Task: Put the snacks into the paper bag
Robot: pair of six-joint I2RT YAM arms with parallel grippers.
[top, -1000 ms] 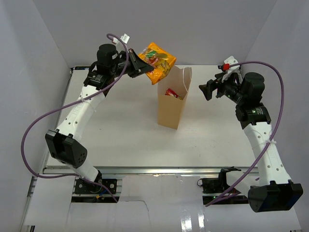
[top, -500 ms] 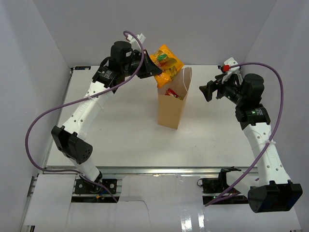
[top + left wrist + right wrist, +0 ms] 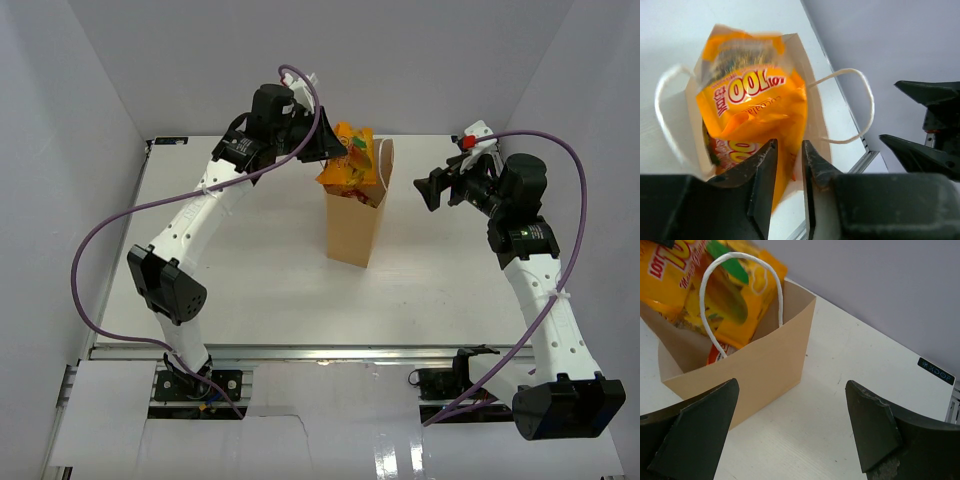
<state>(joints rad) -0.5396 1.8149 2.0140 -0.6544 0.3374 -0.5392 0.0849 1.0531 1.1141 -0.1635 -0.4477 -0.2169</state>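
The paper bag (image 3: pixel 352 230) stands upright mid-table. A large orange snack packet (image 3: pixel 350 165) sticks out of its mouth, part inside. My left gripper (image 3: pixel 335 150) hovers just above the packet. In the left wrist view its jaws (image 3: pixel 789 145) stand slightly apart, and the orange packet (image 3: pixel 755 110) lies loose below them in the bag (image 3: pixel 796 47). A red-and-white packet (image 3: pixel 715 356) shows deeper inside. My right gripper (image 3: pixel 430 188) waits to the right of the bag, wide open and holding nothing (image 3: pixel 791 385), facing the bag's tan wall (image 3: pixel 750 375).
White loop handles (image 3: pixel 860 90) curve off the bag's rim. White enclosure walls close in the table on the left, back and right. A metal rail (image 3: pixel 330 352) runs along the near edge by the arm bases.
The left arm swung right, carrying the orange packet over the bag and down into its mouth. Its jaws have parted and let the packet go. The right arm stayed still.
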